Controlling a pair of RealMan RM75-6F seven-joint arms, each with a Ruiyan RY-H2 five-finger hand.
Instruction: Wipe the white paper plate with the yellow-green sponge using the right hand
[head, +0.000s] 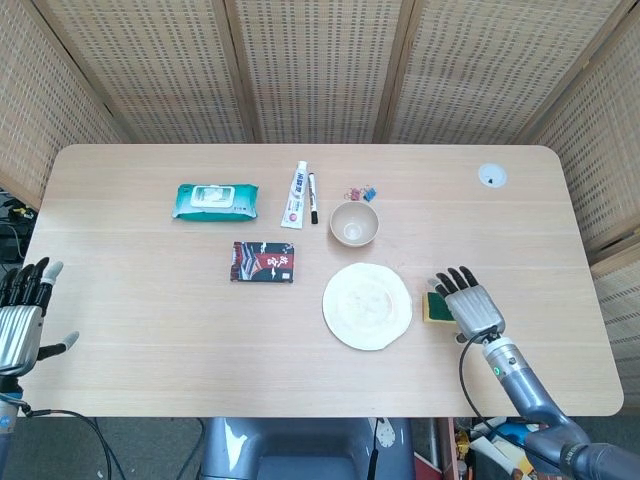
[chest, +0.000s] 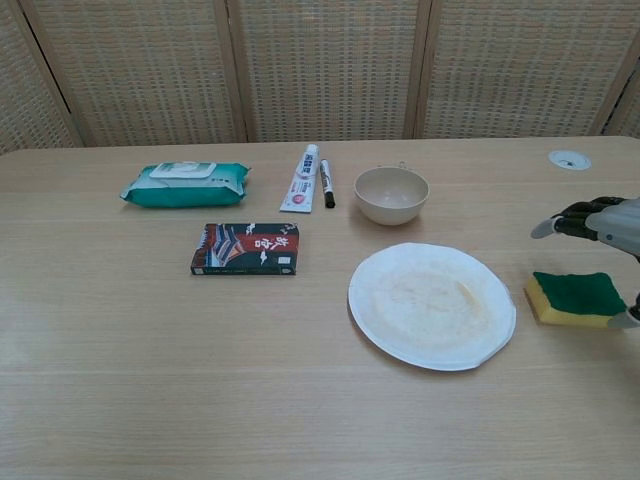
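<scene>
Head view: right hand (head: 470, 308) sat over the yellow-green rectangular sponge (head: 436, 307), fingers spread wide, holding nothing. It covered the right part of the sponge; the left half or more showed. Whether the palm touched the sponge, I couldn't tell from above. Sponge lay just beside the round white paper plate (head: 367, 305), at the plate's 3 o'clock, not touching it. Left hand (head: 20, 322) was off the table edge at the far 9 o'clock side, fingers apart, empty. Beige round bowl (head: 353, 223) stood near the plate's 12 o'clock; the red-and-black flat box (head: 263, 262) lay toward its 10 o'clock.

My read: step in hand was the grasp. Thumb should go on one long side and fingers on the other, taking the sponge by its yellow flanks.

Chest view: right hand (chest: 602, 223) came in at the frame's 3 o'clock edge, and was down at the sponge's level, thumb at its near right corner, fingers splayed and curved. Sponge lay flat, green face up, mostly visible. Plate (chest: 431, 304) showed faint brownish smears in its well.

Advice: close firmly but without crushing the foam. The paper plate looked light and would likely skid, so wipe with gentle downward pressure in short strokes, keeping away from the bowl (chest: 391, 193).
</scene>
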